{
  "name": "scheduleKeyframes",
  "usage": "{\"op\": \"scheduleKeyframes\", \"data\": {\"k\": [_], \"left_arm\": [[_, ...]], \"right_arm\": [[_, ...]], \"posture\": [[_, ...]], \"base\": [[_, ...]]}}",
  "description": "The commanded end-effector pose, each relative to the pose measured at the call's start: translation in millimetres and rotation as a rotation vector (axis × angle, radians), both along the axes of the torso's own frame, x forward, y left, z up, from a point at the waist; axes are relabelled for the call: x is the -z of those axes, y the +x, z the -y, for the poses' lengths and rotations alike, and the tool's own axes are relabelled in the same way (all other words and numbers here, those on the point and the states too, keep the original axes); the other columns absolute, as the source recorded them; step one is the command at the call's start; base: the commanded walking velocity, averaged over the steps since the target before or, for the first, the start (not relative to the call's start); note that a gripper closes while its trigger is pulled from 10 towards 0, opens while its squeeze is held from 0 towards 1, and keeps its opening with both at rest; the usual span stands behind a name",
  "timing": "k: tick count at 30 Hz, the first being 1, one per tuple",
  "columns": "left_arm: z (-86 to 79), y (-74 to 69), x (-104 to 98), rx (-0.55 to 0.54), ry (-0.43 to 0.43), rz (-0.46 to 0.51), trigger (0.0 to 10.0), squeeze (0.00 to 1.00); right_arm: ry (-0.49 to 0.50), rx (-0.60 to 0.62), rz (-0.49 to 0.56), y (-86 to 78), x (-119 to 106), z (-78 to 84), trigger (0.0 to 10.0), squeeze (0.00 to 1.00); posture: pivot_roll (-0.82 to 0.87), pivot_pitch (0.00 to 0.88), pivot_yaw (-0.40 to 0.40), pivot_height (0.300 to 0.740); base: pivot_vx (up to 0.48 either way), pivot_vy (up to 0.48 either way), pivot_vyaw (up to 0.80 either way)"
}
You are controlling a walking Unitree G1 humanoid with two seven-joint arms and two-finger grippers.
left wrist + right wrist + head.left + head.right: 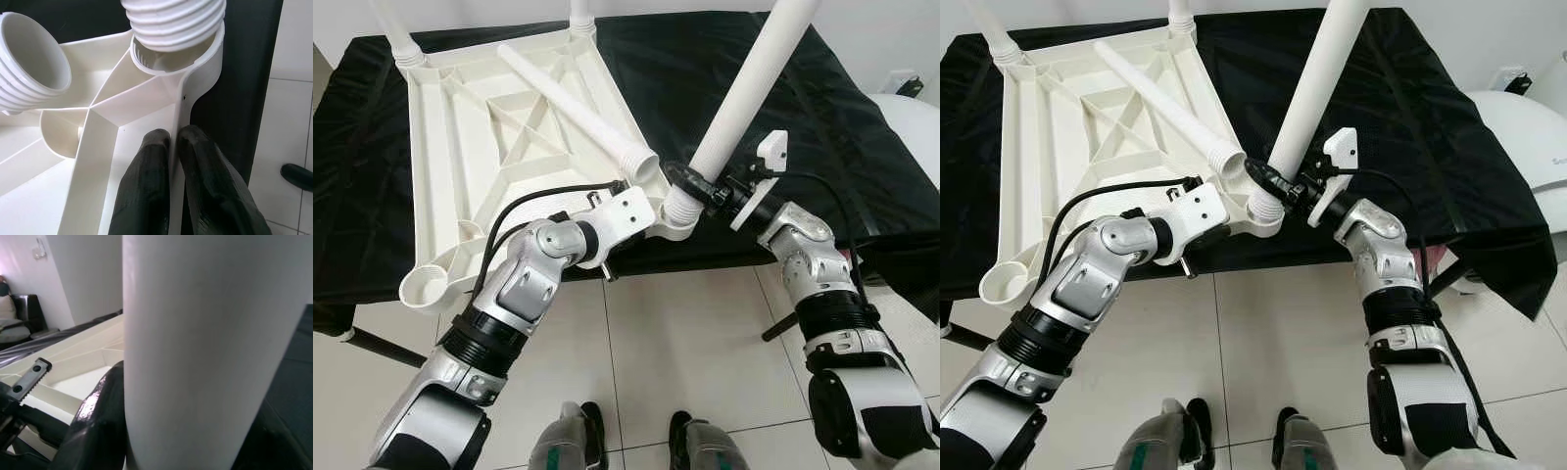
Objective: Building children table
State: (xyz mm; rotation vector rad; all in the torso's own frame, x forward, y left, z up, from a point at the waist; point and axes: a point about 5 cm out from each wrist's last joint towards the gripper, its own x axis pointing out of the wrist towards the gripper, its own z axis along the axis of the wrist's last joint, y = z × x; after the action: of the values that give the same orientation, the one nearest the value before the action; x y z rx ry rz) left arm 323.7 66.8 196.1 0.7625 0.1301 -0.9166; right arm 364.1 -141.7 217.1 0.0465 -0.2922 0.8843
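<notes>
The left pincer [171, 147] is clenched on the white tabletop's [480, 147] edge wall just beside its corner socket [166, 61]. The right pincer [1278, 186] grasps a white leg [754, 78] whose ribbed end sits at that socket. A loose leg [578, 108] lies on the upturned tabletop, on the black-draped surface [822, 127].

Probably home: sofa [19, 316], tiled floor [695, 343].
</notes>
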Motion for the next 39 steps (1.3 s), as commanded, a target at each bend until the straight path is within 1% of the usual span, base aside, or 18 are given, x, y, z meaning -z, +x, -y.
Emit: {"op": "scheduleKeyframes", "data": {"k": [1,11,15,18,21,25,27,30,35,37,39], "left_arm": [[1.1,-5.7,18.9,0.025,0.046,-0.093,10.0,0.00],[2.7,-7.4,15.8,0.035,0.045,-0.085,10.0,0.00],[3.6,-9.2,13.1,0.038,0.041,-0.080,10.0,0.00],[3.8,-9.4,12.7,0.038,0.041,-0.079,10.0,0.00],[3.8,-9.4,12.7,0.038,0.041,-0.079,10.0,0.00],[3.6,-10.2,12.5,0.035,0.042,-0.078,10.0,0.00],[3.3,-10.3,12.6,0.034,0.042,-0.078,10.0,0.00],[3.4,-11.2,12.6,0.033,0.041,-0.079,10.0,0.00],[3.5,-11.8,12.1,0.032,0.040,-0.080,10.0,0.00],[3.4,-12.1,11.8,0.031,0.040,-0.080,10.0,0.00],[3.4,-12.1,11.7,0.031,0.039,-0.079,10.0,0.00]], "right_arm": [[-0.029,-0.006,-0.005,0.6,2.8,0.5,10.0,0.00],[-0.049,-0.019,-0.007,2.4,4.1,-3.1,10.0,0.00],[-0.057,-0.061,-0.007,2.5,6.1,-15.7,10.0,0.00],[-0.056,-0.071,-0.006,2.7,6.2,-19.3,10.0,0.00],[-0.056,-0.071,-0.006,2.7,6.2,-19.3,10.0,0.00],[-0.057,-0.089,-0.010,2.8,7.8,-25.2,10.0,0.00],[-0.064,-0.088,-0.010,3.2,8.3,-25.3,10.0,0.00],[-0.100,-0.071,-0.006,5.1,9.4,-20.1,10.0,0.00],[-0.124,-0.063,-0.001,6.0,9.6,-16.4,10.0,0.00],[-0.159,-0.052,0.010,7.3,8.2,-11.2,10.0,0.00],[-0.166,-0.048,0.013,7.9,6.9,-8.8,10.0,0.00]], "posture": [[-0.13,0.189,0.032,0.740],[-0.12,0.187,0.029,0.740],[-0.11,0.196,0.026,0.740],[-0.11,0.199,0.025,0.740],[-0.11,0.199,0.025,0.740],[-0.11,0.202,0.020,0.740],[-0.11,0.202,0.020,0.740],[-0.11,0.203,0.017,0.740],[-0.11,0.206,0.016,0.740],[-0.11,0.207,0.015,0.740],[-0.11,0.207,0.015,0.740]], "base": [[0.000,0.000,0.00],[0.000,0.000,0.00],[0.000,0.000,0.00],[0.000,0.000,0.00],[0.000,0.000,0.00],[0.000,0.000,0.00],[0.000,0.000,0.00],[0.000,0.000,0.00],[0.000,0.000,0.00],[0.000,0.000,0.00],[0.000,0.000,0.00]]}}
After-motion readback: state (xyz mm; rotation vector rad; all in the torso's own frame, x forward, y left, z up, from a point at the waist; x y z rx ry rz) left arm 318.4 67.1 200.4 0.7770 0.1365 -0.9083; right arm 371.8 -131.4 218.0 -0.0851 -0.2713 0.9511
